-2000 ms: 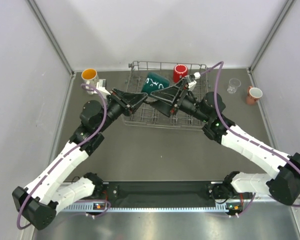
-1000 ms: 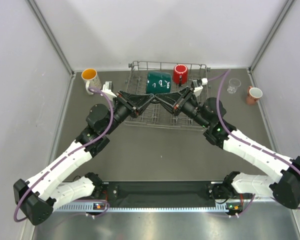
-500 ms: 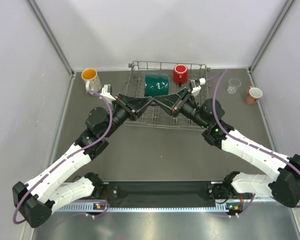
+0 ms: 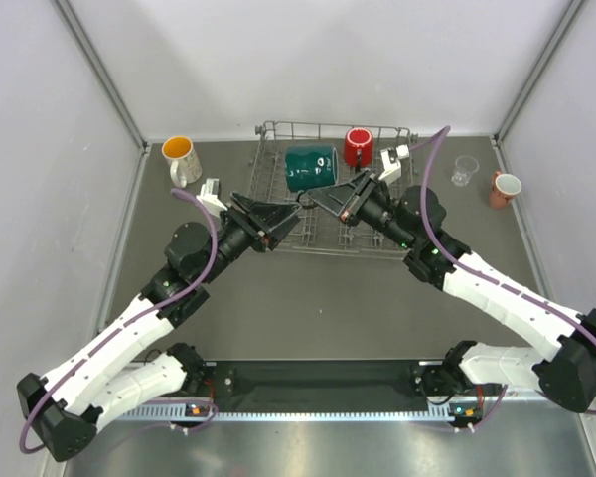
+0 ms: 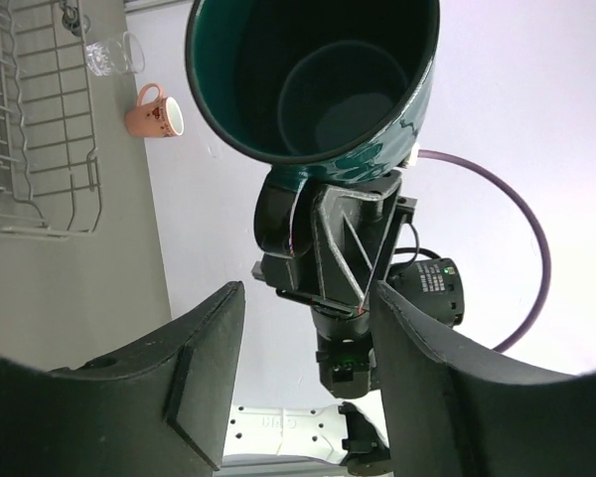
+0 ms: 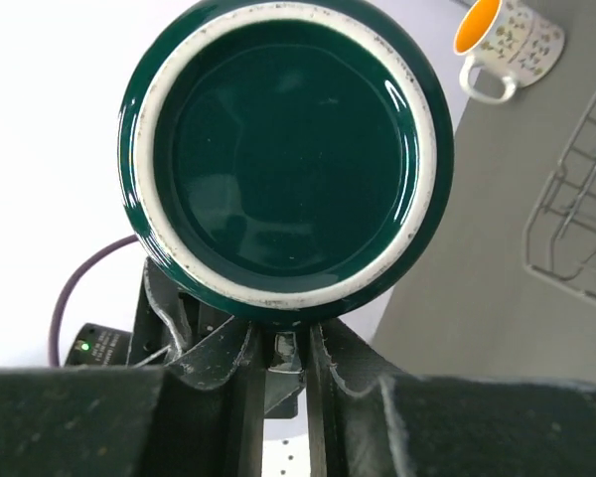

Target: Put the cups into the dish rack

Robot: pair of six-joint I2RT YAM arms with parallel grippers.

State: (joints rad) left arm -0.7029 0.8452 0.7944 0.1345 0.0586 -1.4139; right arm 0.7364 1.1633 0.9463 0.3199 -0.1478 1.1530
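While, from above, the dark green mug (image 4: 310,167) lies sideways over the dish rack (image 4: 323,248), the left wrist shows left fingers (image 5: 204,383) spread open off its handle (image 5: 276,214), and the right wrist shows right fingers (image 6: 240,383) clenched there alone, so it may swivel.

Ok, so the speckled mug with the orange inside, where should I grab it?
Probably the rim. The speckled mug stands upright on the table left of the dish rack, mouth open upward, nothing crowding it. Bring the open left hand down from above, one finger inside, one outside the wall.
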